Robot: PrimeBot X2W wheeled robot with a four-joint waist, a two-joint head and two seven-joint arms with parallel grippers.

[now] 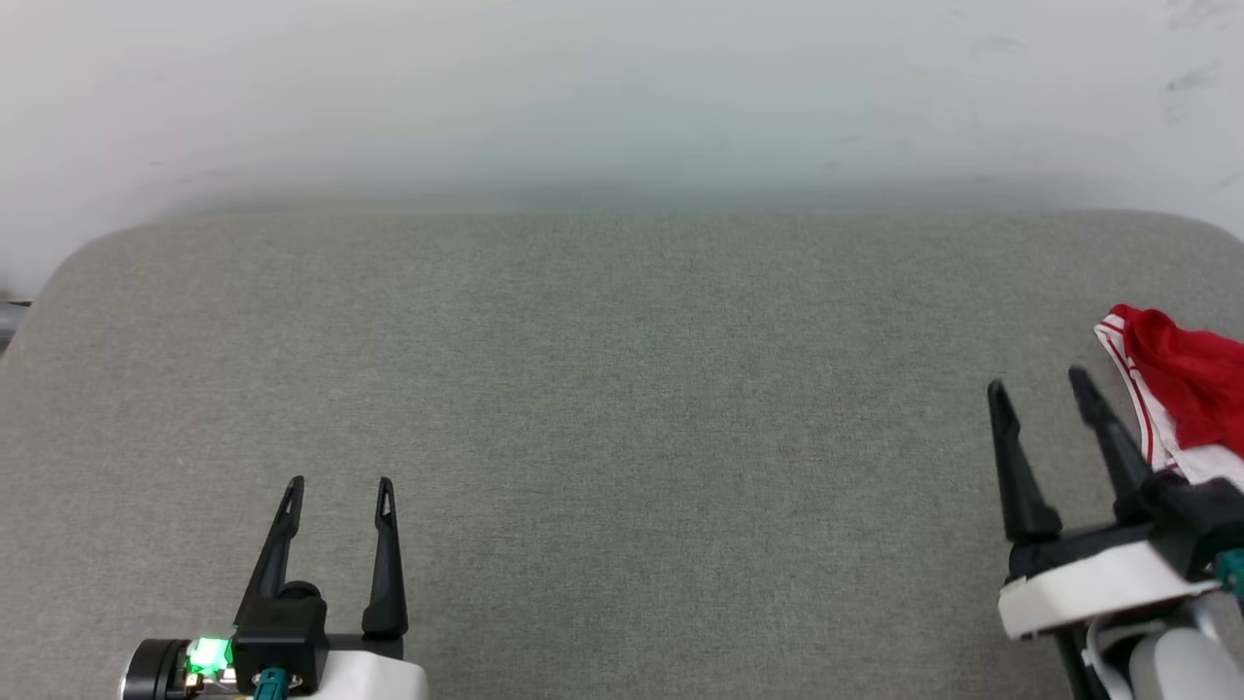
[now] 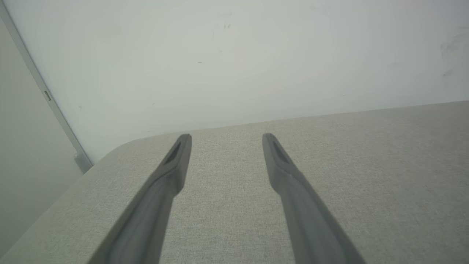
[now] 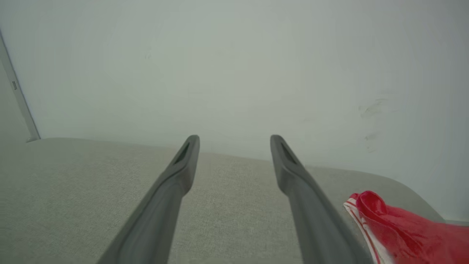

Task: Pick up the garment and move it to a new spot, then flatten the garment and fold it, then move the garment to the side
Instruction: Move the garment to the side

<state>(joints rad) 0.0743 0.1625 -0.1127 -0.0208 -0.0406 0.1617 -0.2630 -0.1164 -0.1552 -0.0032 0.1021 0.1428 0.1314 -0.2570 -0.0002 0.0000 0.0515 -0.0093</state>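
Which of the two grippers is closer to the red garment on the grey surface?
The right gripper, at the lower right of the head view, with its open fingers just beside the garment. The left gripper, also open, is far off at the lower left.

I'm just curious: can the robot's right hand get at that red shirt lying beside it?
Probably yes: the right hand is open and empty, close beside the red shirt, with nothing between them but bare grey surface.

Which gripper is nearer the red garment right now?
Right. The right gripper, open, sits just left of the garment; the left gripper, open, is far off across the grey surface.
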